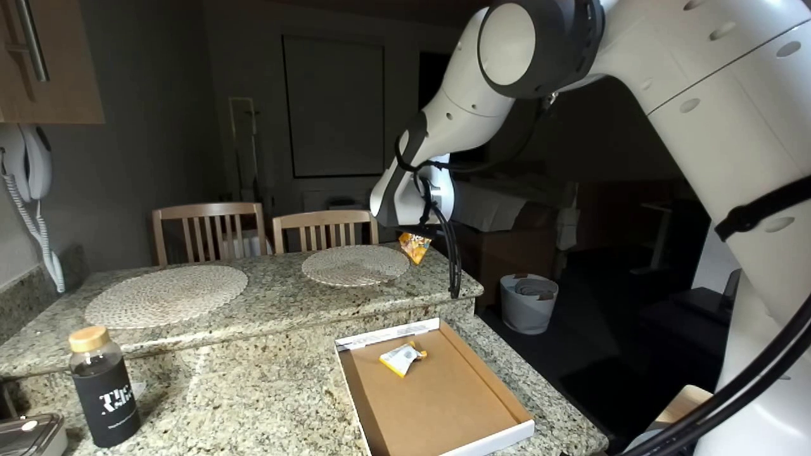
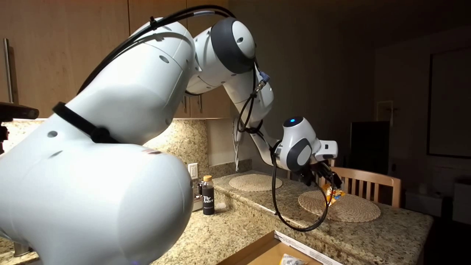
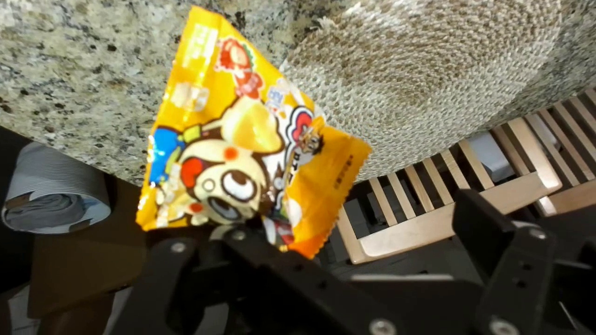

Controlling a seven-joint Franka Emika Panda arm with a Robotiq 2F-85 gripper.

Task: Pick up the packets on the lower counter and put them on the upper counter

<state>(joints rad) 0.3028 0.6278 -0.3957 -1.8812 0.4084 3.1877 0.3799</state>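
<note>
Closest to me is the arm (image 2: pixel 147 95); in an exterior view it screens off much of the lower table (image 2: pixel 235 226), leaving a corner of the cardboard box (image 2: pixel 257 254) and a scrap of the white-faced packet (image 2: pixel 290 260) at the bottom edge. In an exterior view I get nearly the whole box (image 1: pixel 437 405), with that packet lying inside near its far end. A bottle (image 1: pixel 106 399) stands on the same level, well apart from the box. The step to the upper table (image 1: pixel 279 297) rises just beyond.

Over that higher level, the wrist view gives me the claw (image 3: pixel 363 221), jaws well apart, a yellow packet (image 3: pixel 233 149) at the tip of one jaw. It clings there. In an exterior view my arm hides most of the claw, and the yellow packet (image 1: pixel 415 246) shows below, by a woven mat (image 1: pixel 355 265). In an exterior view a looping cable (image 2: pixel 275 191) crosses in front of that mat. A second mat (image 1: pixel 168 294) lies nearer the wall. Farthest are wooden chairs (image 1: pixel 326 218) and, on the floor, a grey bin (image 1: pixel 529 310).
</note>
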